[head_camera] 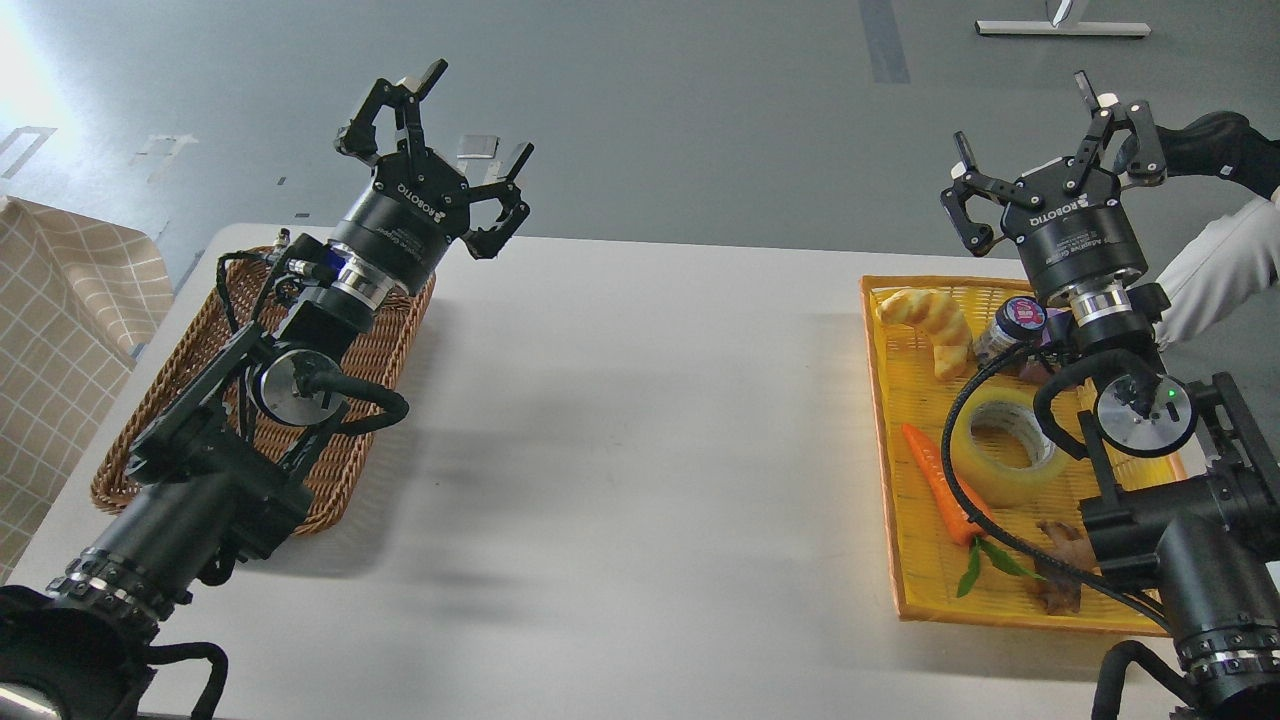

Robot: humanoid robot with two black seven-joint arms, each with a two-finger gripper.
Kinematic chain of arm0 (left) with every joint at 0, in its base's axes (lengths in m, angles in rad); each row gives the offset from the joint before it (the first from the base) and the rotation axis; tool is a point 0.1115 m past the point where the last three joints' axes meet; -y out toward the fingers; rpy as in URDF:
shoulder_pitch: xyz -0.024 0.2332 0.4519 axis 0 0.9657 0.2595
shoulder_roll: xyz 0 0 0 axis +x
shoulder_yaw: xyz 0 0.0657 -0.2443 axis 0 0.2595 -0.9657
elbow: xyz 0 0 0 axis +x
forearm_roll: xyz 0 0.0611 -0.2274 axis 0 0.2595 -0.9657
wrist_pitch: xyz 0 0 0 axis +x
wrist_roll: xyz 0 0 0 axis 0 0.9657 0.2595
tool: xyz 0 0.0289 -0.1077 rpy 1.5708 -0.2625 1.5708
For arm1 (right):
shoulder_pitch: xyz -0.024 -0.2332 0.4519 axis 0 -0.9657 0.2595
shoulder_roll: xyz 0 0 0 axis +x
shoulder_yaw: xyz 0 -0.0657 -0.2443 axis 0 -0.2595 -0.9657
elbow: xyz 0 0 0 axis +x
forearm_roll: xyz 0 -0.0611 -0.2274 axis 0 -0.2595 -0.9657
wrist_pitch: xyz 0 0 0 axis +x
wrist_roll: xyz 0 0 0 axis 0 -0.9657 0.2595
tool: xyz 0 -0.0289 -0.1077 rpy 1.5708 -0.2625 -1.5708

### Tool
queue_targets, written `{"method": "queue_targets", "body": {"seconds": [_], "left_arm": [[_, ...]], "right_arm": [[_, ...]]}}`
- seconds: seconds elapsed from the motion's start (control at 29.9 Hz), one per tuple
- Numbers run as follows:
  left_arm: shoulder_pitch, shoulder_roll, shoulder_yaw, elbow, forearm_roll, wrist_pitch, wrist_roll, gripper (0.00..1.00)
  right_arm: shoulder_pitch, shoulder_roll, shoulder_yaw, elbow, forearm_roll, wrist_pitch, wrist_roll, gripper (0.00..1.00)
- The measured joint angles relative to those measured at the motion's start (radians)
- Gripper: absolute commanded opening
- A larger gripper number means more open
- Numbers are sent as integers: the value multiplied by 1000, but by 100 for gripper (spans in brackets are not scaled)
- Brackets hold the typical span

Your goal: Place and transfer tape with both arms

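Head view: translucent yellow tape (1003, 447) roll, pale core, lying flat.

Looks like a robotics lab / test bay, not a home. Plain white counter (620, 420) standing on a bare grey floor (700, 110) with tape marks stuck on it. Metal stand base (1062, 28) at the far edge. Staged props: wicker basket (370, 370) on one side, yellow tray (920, 560) on the other with fake-looking bread (930, 325) and carrot (940, 485). Checked cloth (60, 330) draped at the left. Person's white-sleeved arm (1215, 265) in a black glove reaching in at the right, like an operator.
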Motion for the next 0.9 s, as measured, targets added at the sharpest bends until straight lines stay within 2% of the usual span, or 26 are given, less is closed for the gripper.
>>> {"method": "queue_targets", "body": {"seconds": [0.9], "left_arm": [[-3, 0, 2, 0, 0, 0, 3, 98]], "right_arm": [[1, 2, 0, -1, 0, 0, 0, 100]]}}
